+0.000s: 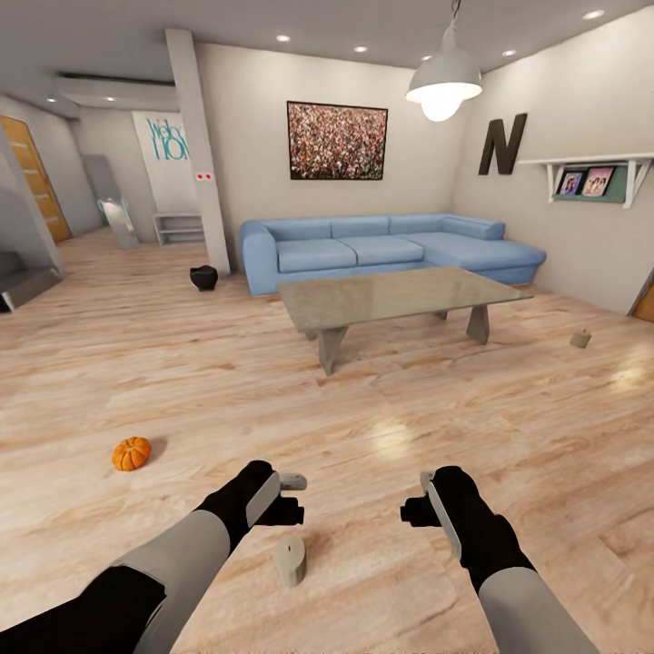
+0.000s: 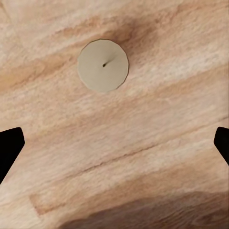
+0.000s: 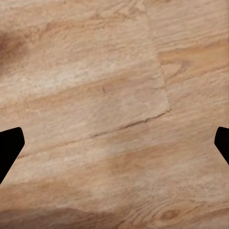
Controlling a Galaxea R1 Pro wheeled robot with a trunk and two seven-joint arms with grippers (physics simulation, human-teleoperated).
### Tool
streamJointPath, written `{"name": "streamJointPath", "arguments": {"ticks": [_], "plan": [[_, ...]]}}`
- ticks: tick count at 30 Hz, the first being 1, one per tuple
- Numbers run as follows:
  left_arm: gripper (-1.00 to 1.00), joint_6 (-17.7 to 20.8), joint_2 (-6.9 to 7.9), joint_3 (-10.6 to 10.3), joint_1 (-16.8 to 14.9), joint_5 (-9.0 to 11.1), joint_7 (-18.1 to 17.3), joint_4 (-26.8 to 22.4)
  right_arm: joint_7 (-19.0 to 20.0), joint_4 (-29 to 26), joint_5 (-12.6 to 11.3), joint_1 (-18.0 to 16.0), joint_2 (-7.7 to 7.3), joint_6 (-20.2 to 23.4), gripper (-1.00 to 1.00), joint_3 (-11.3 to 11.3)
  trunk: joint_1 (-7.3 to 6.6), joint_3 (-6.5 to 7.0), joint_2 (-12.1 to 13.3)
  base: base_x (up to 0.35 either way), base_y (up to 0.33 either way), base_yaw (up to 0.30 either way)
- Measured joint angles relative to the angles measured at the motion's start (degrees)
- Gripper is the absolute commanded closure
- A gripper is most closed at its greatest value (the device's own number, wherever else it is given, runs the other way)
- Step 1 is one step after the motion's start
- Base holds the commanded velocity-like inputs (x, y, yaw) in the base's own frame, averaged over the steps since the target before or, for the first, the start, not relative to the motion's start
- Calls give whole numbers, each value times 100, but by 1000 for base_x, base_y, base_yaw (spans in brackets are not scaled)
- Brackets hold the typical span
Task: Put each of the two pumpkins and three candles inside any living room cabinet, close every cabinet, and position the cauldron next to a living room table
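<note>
Both my jaws hang spread wide and empty; my left gripper (image 2: 114, 143) hovers above the stubby beige candle (image 2: 103, 65), apparently to descend and grasp it.

Both arms reach forward, left claw (image 1: 292, 498) and right claw (image 1: 413, 495) spread wide.

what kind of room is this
Most likely a home living room: a blue corner sofa against the wall, a low glass-topped coffee table in front of it, and a white pendant lamp overhead.
</note>
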Motion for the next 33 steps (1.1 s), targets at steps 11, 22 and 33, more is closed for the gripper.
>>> {"name": "streamJointPath", "arguments": {"ticks": [11,22,33], "plan": [[-100,0,0,3,0,7,-7,27,-13,-674,0,-8,-4,68,-100,-28,241,-197,-441,0,0,0],[-100,1,0,0,0,-3,-11,30,-3,-1645,-4,6,0,67,-100,-2,329,-428,-573,0,0,0],[-100,1,0,0,0,-5,-11,16,8,-1816,18,10,122,66,-100,12,357,-672,-588,0,0,0]]}}
